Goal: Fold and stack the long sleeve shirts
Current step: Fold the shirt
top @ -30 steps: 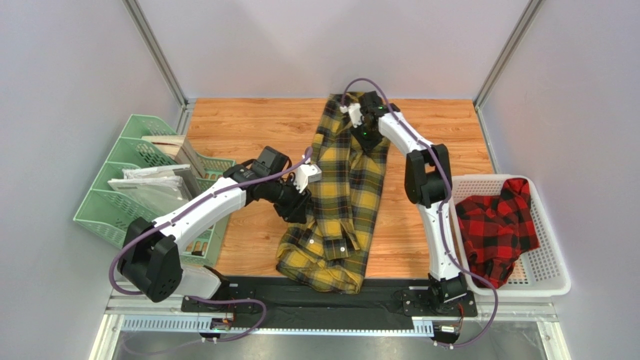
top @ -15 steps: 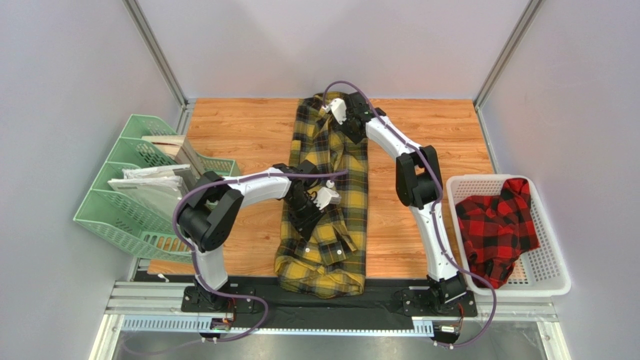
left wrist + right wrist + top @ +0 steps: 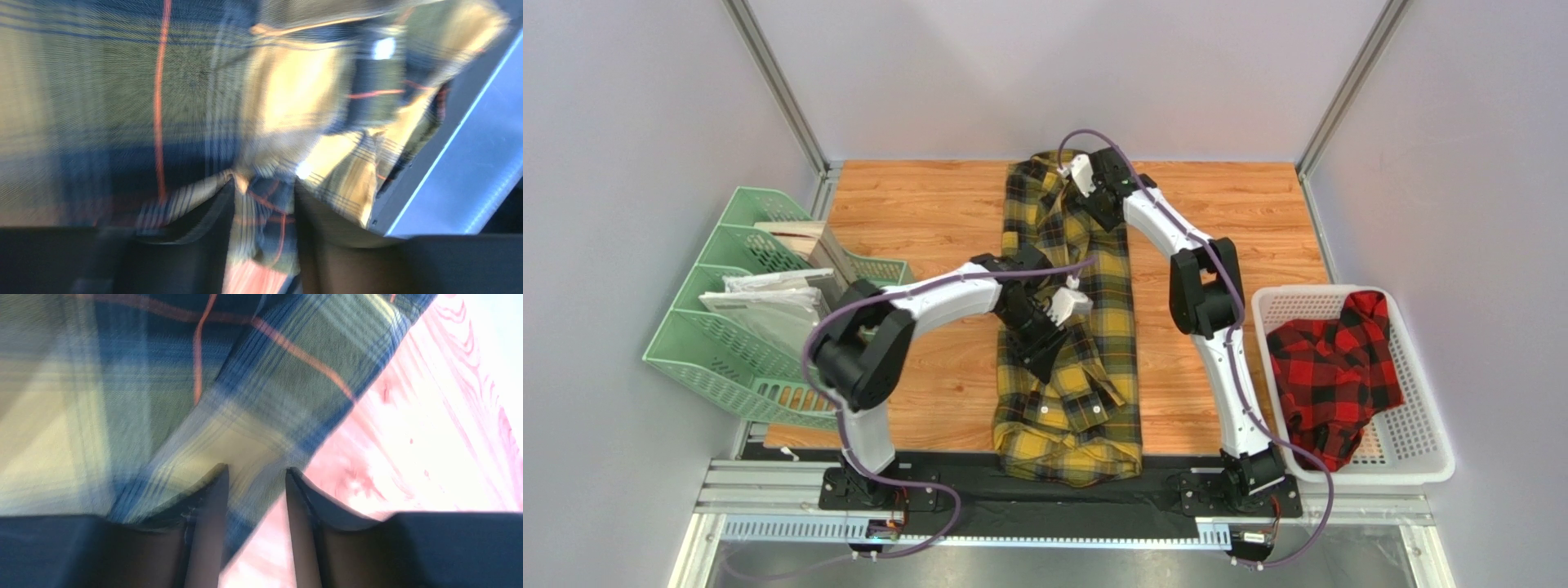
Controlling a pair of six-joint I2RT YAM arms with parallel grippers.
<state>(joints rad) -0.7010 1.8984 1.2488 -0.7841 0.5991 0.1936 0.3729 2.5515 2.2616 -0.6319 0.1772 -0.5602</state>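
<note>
The yellow-and-black checked shirt (image 3: 1106, 321) lies as one long strip down the middle of the wooden table (image 3: 928, 208), collar end at the back. My left gripper (image 3: 1038, 333) sits on its middle. The left wrist view shows a bunched fold of the shirt (image 3: 92, 92) filling the gap of that gripper (image 3: 265, 184). My right gripper (image 3: 1093, 196) is at the shirt's far end. There the edge of the cloth (image 3: 92, 386) runs between the fingers of the gripper (image 3: 256, 471), with bare wood (image 3: 417, 429) showing beside the right finger. The red-and-black shirt (image 3: 1333, 368) lies crumpled in the basket.
The white perforated basket (image 3: 1425, 417) stands at the table's right edge. Green file trays (image 3: 756, 306) with papers stand at the left. A metal rail (image 3: 454, 159) runs along the near edge, close to the shirt's lower end.
The left arm swung in from the shirt's left edge onto its middle. The shirt straightened into a strip, its top drawn left, then its lower end slid right. The right gripper shifted left.
</note>
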